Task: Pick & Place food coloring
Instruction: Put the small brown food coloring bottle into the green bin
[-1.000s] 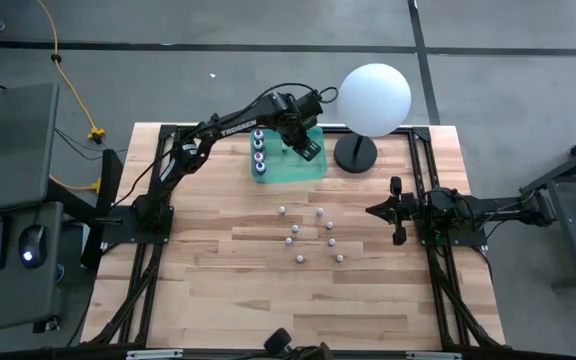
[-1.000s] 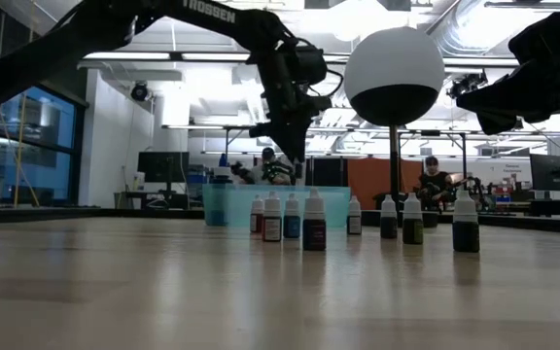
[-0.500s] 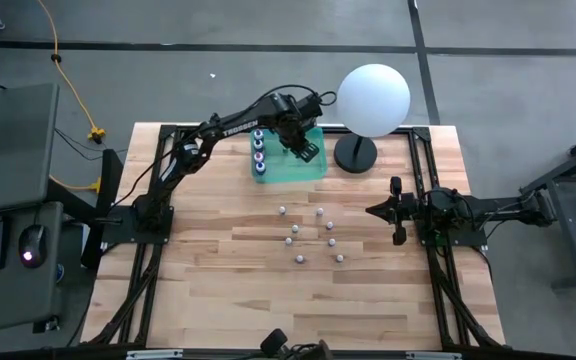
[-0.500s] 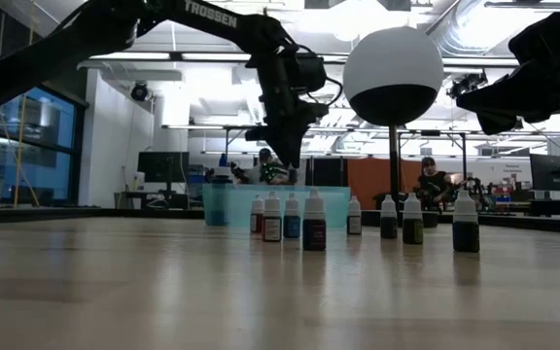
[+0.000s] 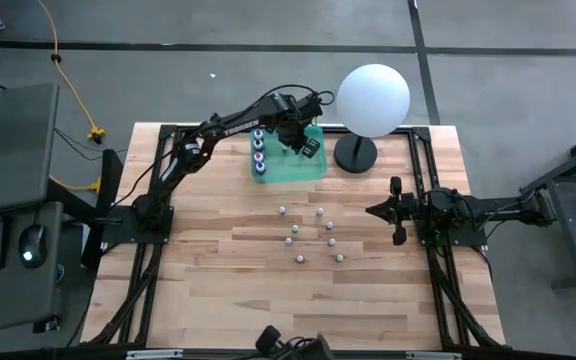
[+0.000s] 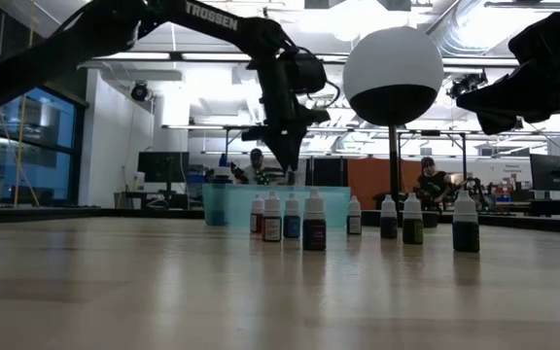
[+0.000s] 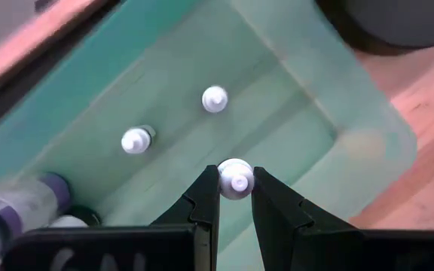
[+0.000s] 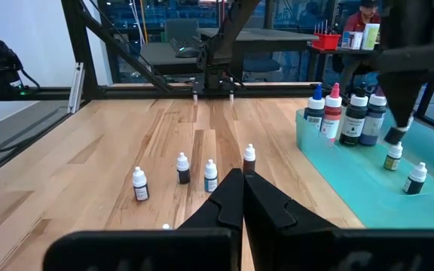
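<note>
Several tiny white-capped food coloring bottles [image 5: 308, 235] stand on their bases mid-table, also in the low view [image 6: 314, 222] and the right wrist view [image 8: 183, 169]. A teal tray [image 5: 313, 168] at the far side holds larger bottles [image 5: 259, 155] along its left wall and two small ones [image 7: 215, 98]. My left gripper [image 5: 307, 146] hangs over the tray, shut on one small bottle [image 7: 236, 179]. My right gripper [image 5: 393, 210] waits shut at the table's right side, above the wood. My left gripper pinches a small bottle by its white cap [image 7: 236, 184] between its two fingertips [image 7: 206, 197], coming from above and pointing down into the tray. The bottle sits upright below the fingers; whether its base rests on the tray floor, I cannot tell.
A big white sphere [image 5: 373, 98] on a black base [image 5: 355, 153] stands just right of the tray. Black frame rails [image 5: 423, 180] run along the table's left and right sides. Bare wood lies in front of the loose bottles. People sit in the room beyond.
My left gripper has shifted slightly over the tray, turned a little about its wrist and come down a bit toward the tray. The loose bottles have not moved.
</note>
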You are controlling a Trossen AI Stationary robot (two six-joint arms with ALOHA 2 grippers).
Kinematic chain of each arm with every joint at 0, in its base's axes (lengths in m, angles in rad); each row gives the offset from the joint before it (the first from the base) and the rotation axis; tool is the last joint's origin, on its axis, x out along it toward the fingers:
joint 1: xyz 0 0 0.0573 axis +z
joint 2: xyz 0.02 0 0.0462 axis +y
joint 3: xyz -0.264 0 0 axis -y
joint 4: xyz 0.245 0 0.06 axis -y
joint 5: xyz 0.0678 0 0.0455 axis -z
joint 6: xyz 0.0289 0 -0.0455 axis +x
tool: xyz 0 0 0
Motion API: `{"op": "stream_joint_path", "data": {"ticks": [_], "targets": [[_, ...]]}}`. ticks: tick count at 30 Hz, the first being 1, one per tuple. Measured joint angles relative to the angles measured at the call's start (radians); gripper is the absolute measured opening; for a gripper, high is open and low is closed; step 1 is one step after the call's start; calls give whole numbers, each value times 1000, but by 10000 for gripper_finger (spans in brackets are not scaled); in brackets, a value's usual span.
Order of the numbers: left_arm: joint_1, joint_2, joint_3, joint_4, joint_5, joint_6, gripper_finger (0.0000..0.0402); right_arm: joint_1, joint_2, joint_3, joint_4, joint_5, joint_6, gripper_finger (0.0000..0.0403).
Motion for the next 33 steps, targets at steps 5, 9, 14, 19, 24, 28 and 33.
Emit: {"op": "stream_joint_path", "data": {"ticks": [5, 9, 14, 19, 24, 28, 33], "targets": [[10, 5, 0, 13, -19, -34, 51, 0, 0, 0, 0, 0, 0, 0], [23, 11, -2, -12, -5, -42, 51, 0, 0, 0, 0, 0, 0, 0], [24, 21, -2, -42, -17, 11, 51, 0, 0, 0, 0, 0, 0, 0], [24, 20, -2, -52, -13, 50, 51, 0, 0, 0, 0, 0, 0, 0], [23, 20, -2, -110, -47, 91, 51, 0, 0, 0, 0, 0, 0, 0], [24, 14, -2, -147, -37, 133, 51, 0, 0, 0, 0, 0, 0, 0], [23, -4, 0, -97, 2, 149, 51, 0, 0, 0, 0, 0, 0, 0]]}}
